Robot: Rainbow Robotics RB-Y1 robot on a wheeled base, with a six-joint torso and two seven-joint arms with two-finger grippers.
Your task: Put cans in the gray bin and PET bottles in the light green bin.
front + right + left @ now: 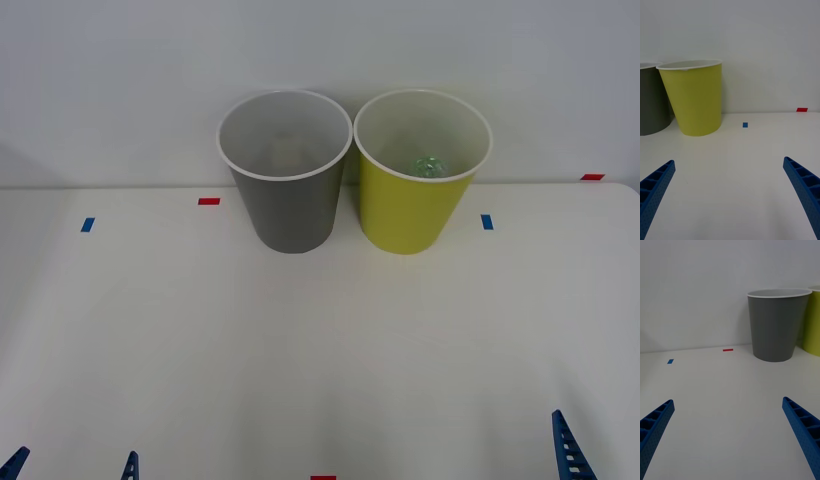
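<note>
We hold our left claw (728, 435) high at the near edge of the counter (320, 350), on our left side, its two blue ribbed fingers (657, 427) spread wide with nothing between them. Our right claw (730, 195) sits likewise at the near edge on our right, fingers (803, 187) parted wide and empty, both pointing forward.

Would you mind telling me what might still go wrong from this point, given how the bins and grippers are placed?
1. The gray bin and light green bin stand rim to rim, so a later drop near the shared edge might land in the wrong one.
2. A greenish item, probably the bottle, lies deep in the green bin, hard to verify.
3. The open left gripper and right gripper sit high over the table; a careless sweep could nudge a bin.
</note>
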